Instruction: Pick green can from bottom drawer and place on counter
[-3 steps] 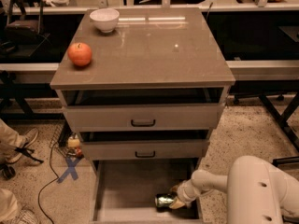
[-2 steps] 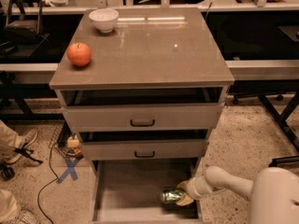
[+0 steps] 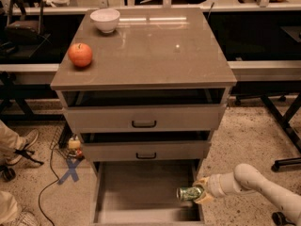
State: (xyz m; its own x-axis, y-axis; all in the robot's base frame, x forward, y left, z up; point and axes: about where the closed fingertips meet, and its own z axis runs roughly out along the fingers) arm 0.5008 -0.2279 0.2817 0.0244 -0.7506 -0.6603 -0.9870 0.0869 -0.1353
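red apple and white bowl on the counter, well up and left of the gripper, open bottom drawer just left of it, green can lying sideways, clamped between its fingers by the drawer's right wall, pale arm reaching in from the right

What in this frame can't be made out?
Camera view:
Whether the green can rests on the bottom drawer floor or hangs above it: the angle shows no gap.
The can's right end: covered by the gripper, shut on it by the drawer's right wall.
Upper drawers' insides: barely open, in shadow.
Arm's base: cut off at the right edge.
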